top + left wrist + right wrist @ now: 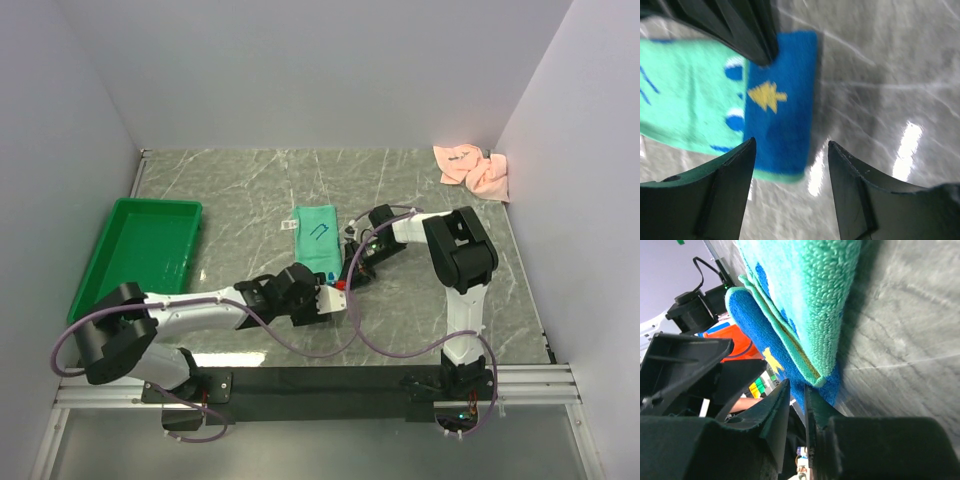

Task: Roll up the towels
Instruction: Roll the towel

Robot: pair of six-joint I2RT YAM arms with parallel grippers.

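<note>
Teal towel [315, 233] could slip on us: left pincer [791, 145] open and empty, right pincer [797, 386] nearly closed, grip unclear.

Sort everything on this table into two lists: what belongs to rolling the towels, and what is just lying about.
For the job:
- teal and blue towel, mid-table
- pink towel, crumpled in the far right corner

Lying about:
- green tray, on the left

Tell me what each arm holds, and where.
Left fingers stand open over the blue end of the teal towel, holding nothing. Right fingers are almost shut at that end's corner; whether they grip it cannot be told.
</note>
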